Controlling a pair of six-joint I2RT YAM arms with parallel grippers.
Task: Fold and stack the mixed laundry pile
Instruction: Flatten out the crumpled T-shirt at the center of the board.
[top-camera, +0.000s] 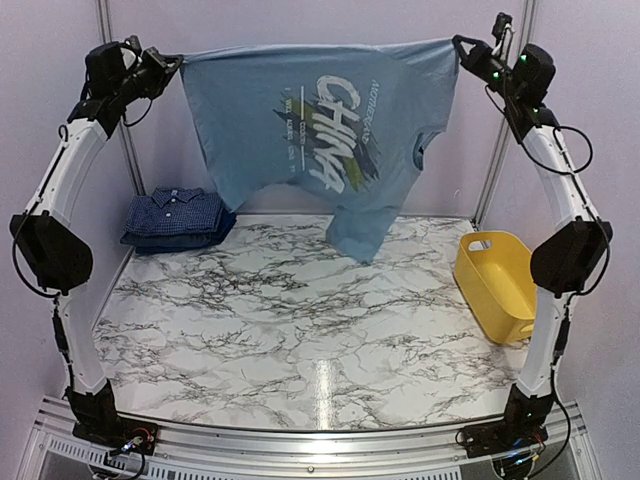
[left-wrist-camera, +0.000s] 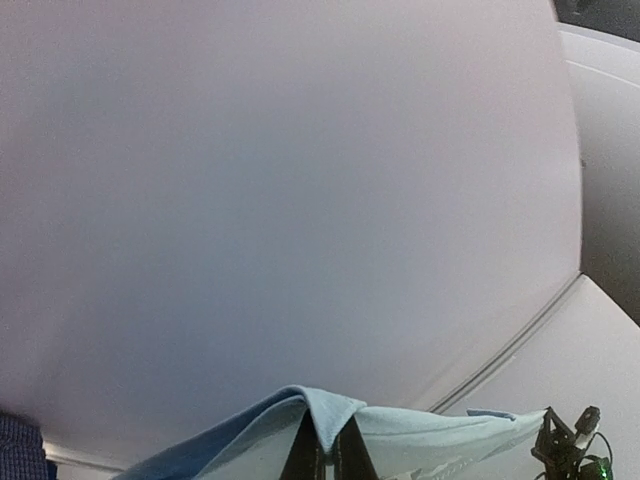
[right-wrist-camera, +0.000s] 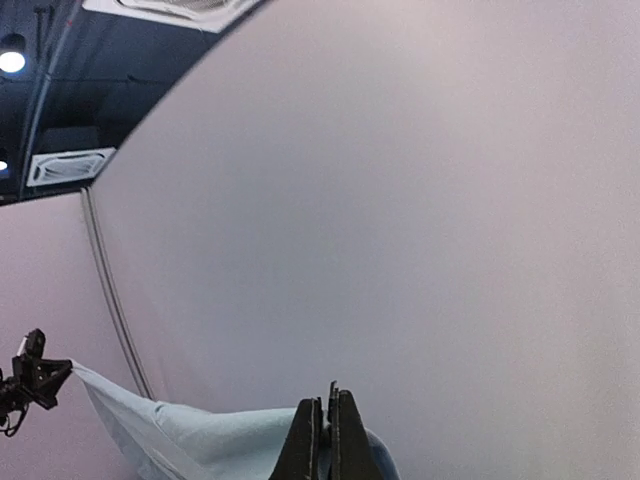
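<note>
Up over the far edge of the marble table (top-camera: 300, 330), the light-blue T-shirt (top-camera: 320, 120) hung stretched between both arms, long axis running left to right, print facing the near side. Left gripper (top-camera: 172, 62) was clamped tight on one top corner and right gripper (top-camera: 462, 42) was pinched closed on the other, so neither arm was nearer. The cloth dropped straight below the jaws, lowest part hanging toward the tabletop. Top view showed the folded navy check shirt (top-camera: 175, 212) at far left and the yellow tub (top-camera: 495, 280) on the right. The wrist cams mostly caught pinched fabric and wall.
</note>
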